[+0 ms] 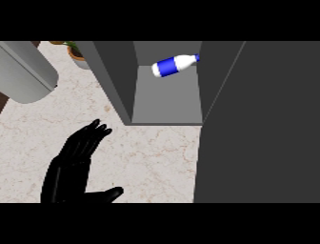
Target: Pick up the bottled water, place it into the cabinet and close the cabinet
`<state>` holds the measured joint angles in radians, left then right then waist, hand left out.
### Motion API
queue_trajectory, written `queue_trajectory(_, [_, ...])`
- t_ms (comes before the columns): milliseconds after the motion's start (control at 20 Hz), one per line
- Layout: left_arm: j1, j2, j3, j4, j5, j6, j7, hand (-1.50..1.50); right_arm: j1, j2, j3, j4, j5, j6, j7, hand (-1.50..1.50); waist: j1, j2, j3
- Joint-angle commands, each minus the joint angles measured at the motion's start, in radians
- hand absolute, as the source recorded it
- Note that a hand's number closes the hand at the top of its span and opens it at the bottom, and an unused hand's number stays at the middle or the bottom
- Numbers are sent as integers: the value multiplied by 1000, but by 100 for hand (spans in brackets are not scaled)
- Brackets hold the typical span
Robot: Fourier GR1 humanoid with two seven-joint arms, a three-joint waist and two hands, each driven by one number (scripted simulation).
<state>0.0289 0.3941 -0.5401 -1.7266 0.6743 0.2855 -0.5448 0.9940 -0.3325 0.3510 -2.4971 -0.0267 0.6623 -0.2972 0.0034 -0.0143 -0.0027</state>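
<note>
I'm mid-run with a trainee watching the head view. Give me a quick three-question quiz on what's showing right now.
1. True or false: the bottled water is already inside the cabinet.
2. Multiple choice: how does the bottle rest? A) upright on the shelf B) on its side, cap towards the view's right C) held in a hand
3. Which hand shows over the counter, and how are its fingers?

Key
1. True.
2. B.
3. The left hand, fingers straight and open, holding nothing. The right hand is not visible; the dark cabinet door fills that side, not yet closed.
</note>
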Motion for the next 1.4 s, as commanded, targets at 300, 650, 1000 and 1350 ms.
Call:
queue_trajectory(300, [196,114,116,-106,120,-104,-25,-150,-61,-64,271,-192,225,42,144,150,7,-11,-7])
queue_trajectory(650, [241,201,203,-173,194,-177,-2,-150,-149,-87,349,-164,191,13,225,150,46,-2,-13])
queue_trajectory(1000, [319,264,251,-196,229,-272,-22,-150,-156,-9,461,-83,83,-82,206,150,98,14,-11])
queue_trajectory(1350, [324,311,286,-170,252,-359,-21,-150,-256,-20,454,-50,69,-119,276,150,149,33,-16])
